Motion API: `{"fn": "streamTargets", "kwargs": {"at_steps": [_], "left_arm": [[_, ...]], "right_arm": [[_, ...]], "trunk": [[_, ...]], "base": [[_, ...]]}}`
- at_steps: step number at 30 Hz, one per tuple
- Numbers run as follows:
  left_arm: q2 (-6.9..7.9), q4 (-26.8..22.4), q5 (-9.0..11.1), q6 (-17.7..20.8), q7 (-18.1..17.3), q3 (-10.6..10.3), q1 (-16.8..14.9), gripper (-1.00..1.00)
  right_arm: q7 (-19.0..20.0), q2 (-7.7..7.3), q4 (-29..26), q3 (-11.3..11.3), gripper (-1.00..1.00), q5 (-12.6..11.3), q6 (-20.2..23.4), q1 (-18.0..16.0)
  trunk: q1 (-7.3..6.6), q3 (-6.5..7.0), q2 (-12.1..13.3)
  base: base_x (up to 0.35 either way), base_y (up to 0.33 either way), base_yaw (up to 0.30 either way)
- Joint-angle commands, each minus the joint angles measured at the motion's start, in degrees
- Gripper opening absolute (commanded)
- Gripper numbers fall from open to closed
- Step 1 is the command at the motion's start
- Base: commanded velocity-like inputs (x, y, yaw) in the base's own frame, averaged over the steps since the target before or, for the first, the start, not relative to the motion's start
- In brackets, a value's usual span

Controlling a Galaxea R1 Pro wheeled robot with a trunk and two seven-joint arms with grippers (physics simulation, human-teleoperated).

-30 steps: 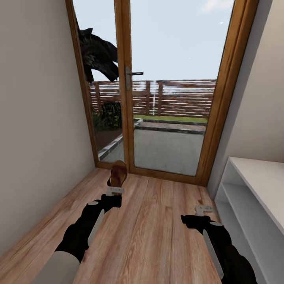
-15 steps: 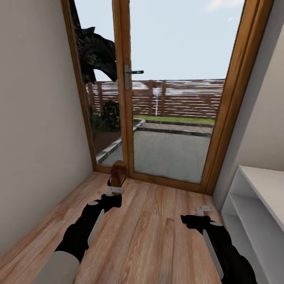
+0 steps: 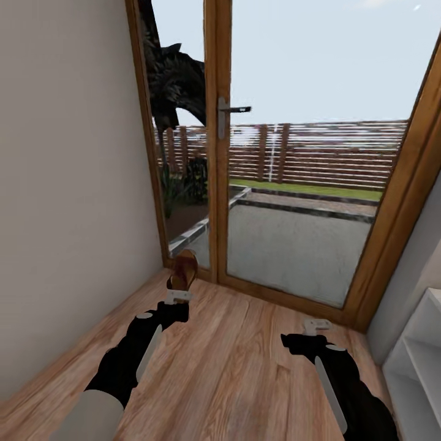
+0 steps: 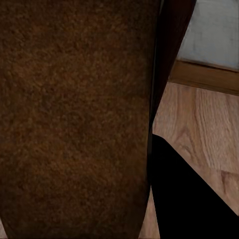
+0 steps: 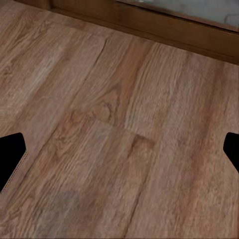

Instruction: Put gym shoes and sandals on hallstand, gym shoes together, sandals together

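1. At the end of the corridor stands a big glass door with a brown wooden frame (image 3: 215, 184), and a garden with a slatted fence lies behind it.
2. Under the robot lies the light brown wood-plank corridor floor (image 3: 245, 361), with no shoes on the part we can see.
3. Low at the right edge sits a pale white shelf unit (image 3: 422, 349); I think it is the shoe rack, but too little of it shows to be sure.
4. No shoe sits on the small bit of it we see, so most of the job looks not done yet.
5. One dark brown leather sandal with a tan footbed (image 3: 182, 273) is off the floor, standing upright in the left gripper (image 3: 178, 297).
6. The left gripper is clamped on the sandal's low end, and the brown sandal (image 4: 74, 119) is very near in the left wrist view.
7. The left arm (image 3: 131, 352) reaches forward, black and bent a little.
8. The right arm (image 3: 343, 380) reaches forward too, beside the shelf unit.
9. The right gripper (image 3: 316, 325) holds nothing; its black fingertips (image 5: 11, 149) are spread wide over bare floor.
10. I guess the sandal goes to the rack next, and the other sandal and two gym shoes wait to be found.
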Motion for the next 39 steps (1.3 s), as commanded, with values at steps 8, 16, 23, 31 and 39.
{"fn": "streamTargets", "kwargs": {"at_steps": [8,16,23,31,39], "left_arm": [[-0.02,-0.06,-0.1,0.36,-0.23,0.04,-0.02,-1.0],[-0.02,-0.06,-0.1,0.35,-0.23,0.08,-0.04,-1.0],[-0.02,-0.06,-0.1,0.33,-0.23,0.08,-0.02,-1.0],[-0.02,-0.06,-0.1,0.36,-0.23,0.08,-0.03,-1.0],[-0.02,-0.06,-0.1,0.39,-0.23,0.06,-0.02,-1.0]], "right_arm": [[0.0,0.0,-0.08,-0.05,1.0,-0.08,0.27,-0.01],[0.0,0.0,-0.08,-0.05,1.0,-0.08,0.27,-0.01],[0.0,0.0,-0.08,-0.05,1.0,-0.08,0.27,-0.01],[0.0,0.0,-0.08,-0.05,1.0,-0.08,0.27,-0.01],[0.0,0.0,-0.08,-0.06,1.0,-0.08,0.27,-0.01]], "trunk": [[0.01,-0.06,-0.03],[0.01,-0.06,-0.03],[0.01,-0.2,-0.03],[0.01,-0.66,-0.03],[0.01,-1.14,-0.03]], "base": [[0.231,-0.14,0.296],[0.082,-0.038,0.296],[0.004,-0.001,0.289],[0.0,0.0,0.258],[0.0,0.0,0.253]]}}
